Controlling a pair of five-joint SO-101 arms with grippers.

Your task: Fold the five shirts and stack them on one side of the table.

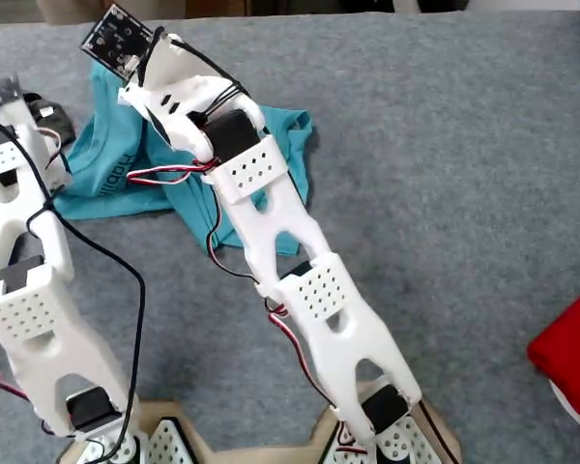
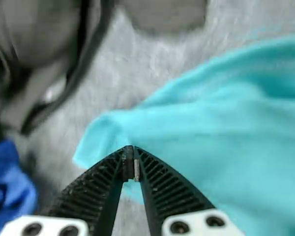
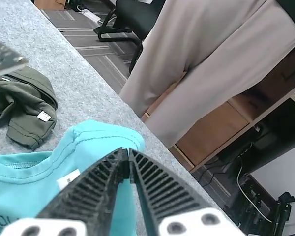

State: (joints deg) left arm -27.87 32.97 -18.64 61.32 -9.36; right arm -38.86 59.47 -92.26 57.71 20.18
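A teal shirt (image 1: pixel 116 179) lies rumpled at the table's far left, partly under the long right arm (image 1: pixel 271 213). In the right wrist view my right gripper (image 3: pixel 126 155) is shut on a raised fold of the teal shirt (image 3: pixel 96 135) beside its collar and label. My left gripper (image 2: pixel 131 164) is shut on the edge of a rounded corner of the teal shirt (image 2: pixel 226 113). The left arm (image 1: pixel 19 242) stands along the table's left side, by the shirt's left edge.
An olive-green shirt (image 3: pixel 19 105) lies crumpled near the far table edge. A blue cloth (image 2: pixel 5 196) sits close to the left gripper. A red cloth (image 1: pixel 570 353) lies at the right edge. A person in beige trousers (image 3: pixel 206 64) stands behind the table.
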